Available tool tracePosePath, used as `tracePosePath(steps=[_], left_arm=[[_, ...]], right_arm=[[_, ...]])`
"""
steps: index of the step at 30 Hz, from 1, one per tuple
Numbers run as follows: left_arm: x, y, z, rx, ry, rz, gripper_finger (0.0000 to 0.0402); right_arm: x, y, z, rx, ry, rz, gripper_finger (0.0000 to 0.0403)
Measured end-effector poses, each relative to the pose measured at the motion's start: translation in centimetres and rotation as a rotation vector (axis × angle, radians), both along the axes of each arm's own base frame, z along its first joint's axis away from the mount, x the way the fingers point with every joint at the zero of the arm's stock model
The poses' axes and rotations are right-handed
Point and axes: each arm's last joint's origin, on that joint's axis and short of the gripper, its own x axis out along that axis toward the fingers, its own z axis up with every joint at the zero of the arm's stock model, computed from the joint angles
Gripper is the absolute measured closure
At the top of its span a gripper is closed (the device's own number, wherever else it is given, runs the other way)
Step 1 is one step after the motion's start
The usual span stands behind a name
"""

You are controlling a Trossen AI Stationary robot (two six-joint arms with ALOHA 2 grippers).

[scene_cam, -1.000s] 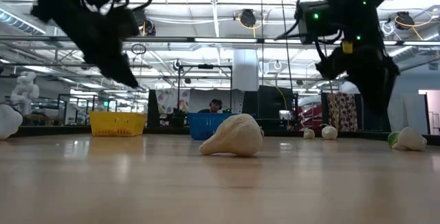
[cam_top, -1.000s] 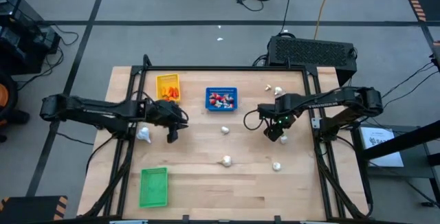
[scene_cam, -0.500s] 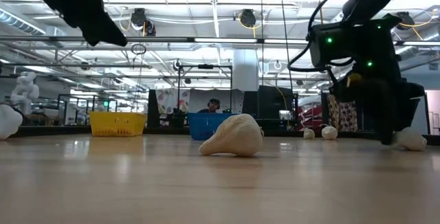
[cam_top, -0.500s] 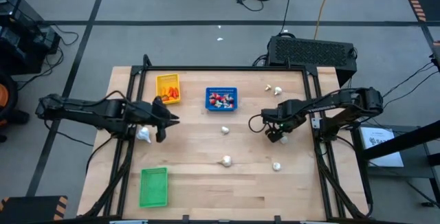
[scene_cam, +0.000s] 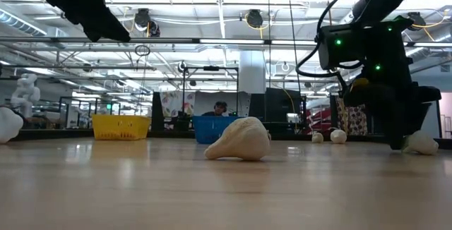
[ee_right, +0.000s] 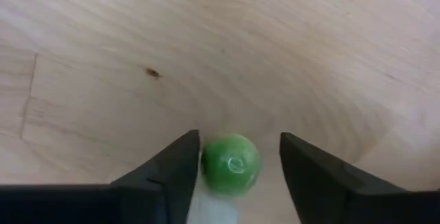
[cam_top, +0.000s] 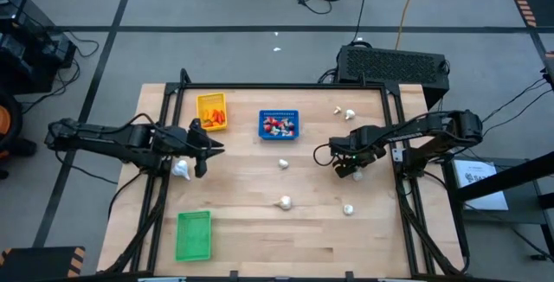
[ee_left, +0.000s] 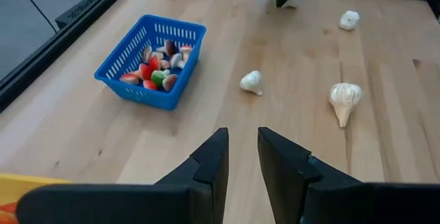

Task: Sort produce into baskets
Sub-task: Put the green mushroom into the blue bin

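My right gripper [ee_right: 238,145] points straight down at the table's right part [cam_top: 351,169]. It is open, with one finger on either side of a small piece of produce that has a round green end [ee_right: 230,164] and a white body [scene_cam: 422,143] and lies on the wood. My left gripper [ee_left: 242,135] hangs high over the table's left part [cam_top: 205,148]; it holds nothing, and a narrow gap shows between its fingers. The yellow basket [cam_top: 212,111] holds orange pieces. The blue basket [ee_left: 152,60] holds red-and-white pieces. The green basket [cam_top: 194,234] stands near the front left. My right gripper comes from above with a finger on each side of the piece's green end [ee_right: 206,165]. One finger [ee_right: 180,169] stands right against it and the other is apart. I cannot tell whether it touches. The piece lies on the table.
Whitish garlic-like bulbs lie loose on the wood: one by my left arm [cam_top: 181,169], two mid-table [cam_top: 283,163] [cam_top: 284,202], one front right [cam_top: 348,208], and small ones at the far right [cam_top: 349,114]. A black frame runs along the table's edges [cam_top: 286,86].
My left gripper has risen and drawn back toward the table's left edge, tipping less steeply downward. My right gripper has gone down to the table around the green-and-white piece, rolling about its own axis on the way. The produce has stayed put.
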Motion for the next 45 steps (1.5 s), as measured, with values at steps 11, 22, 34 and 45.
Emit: tracePosePath(steps=[11,22,34,45], left_arm=[[0.0,0.1,-0.3,0.015,-0.02,0.03,0.0315],[0.6,0.0,-0.8,0.025,0.004,0.022,0.0315],[2.3,-0.1,-1.6,0.082,0.042,-0.03,0.0315],[2.4,-0.1,-1.7,0.102,0.051,-0.043,0.0315]], right_arm=[[0.1,-0.2,0.0,-0.085,-0.003,0.013,0.0331],[5.2,-1.2,4.2,-0.226,-0.33,0.133,0.0327],[12.4,-4.1,10.9,-0.647,-0.855,0.262,0.0326],[17.4,-7.8,7.7,-0.698,-0.759,0.312,0.0325]])
